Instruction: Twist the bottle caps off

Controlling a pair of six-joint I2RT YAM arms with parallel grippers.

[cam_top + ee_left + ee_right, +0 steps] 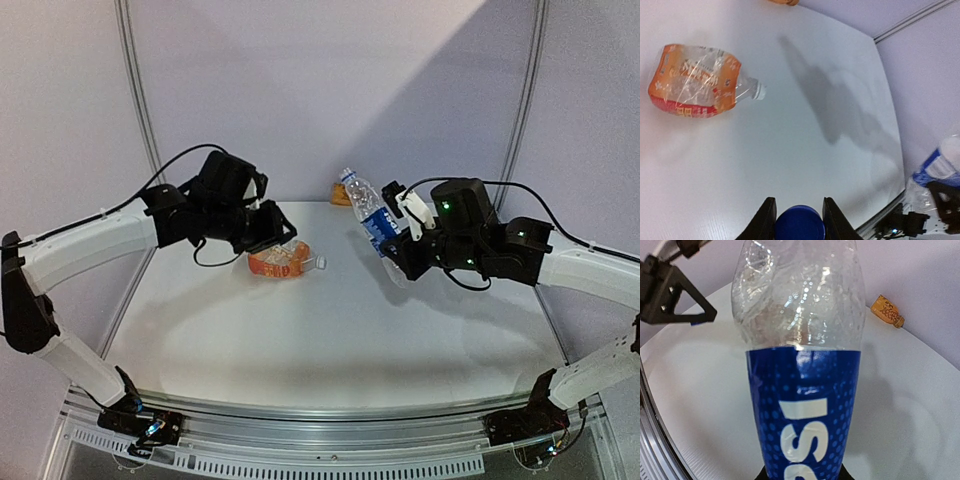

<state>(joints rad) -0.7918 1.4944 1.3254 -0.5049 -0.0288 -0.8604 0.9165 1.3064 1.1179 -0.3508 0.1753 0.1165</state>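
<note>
The left arm [85,248] rises from its base at the near left corner, bends at the elbow by the left wall, and reaches rightward over the table [330,345] with its wrist turned down. The left gripper [268,232] hangs above the back left of the table, its fingers [765,220] pinched on the dark blue cap [800,224], which is well apart from either bottle. Just below it the orange bottle [278,262] lies on its side on the table, neck pointing right, with the white cap [321,262] on its neck. A small orange object [340,193] lies by the back wall. To the right, the water bottle [368,212] is held off the table, tilted with its neck up and to the left. The right gripper [398,248] is clamped around its blue label. The right arm [590,270] comes in from the right edge, forearm nearly level.
</note>
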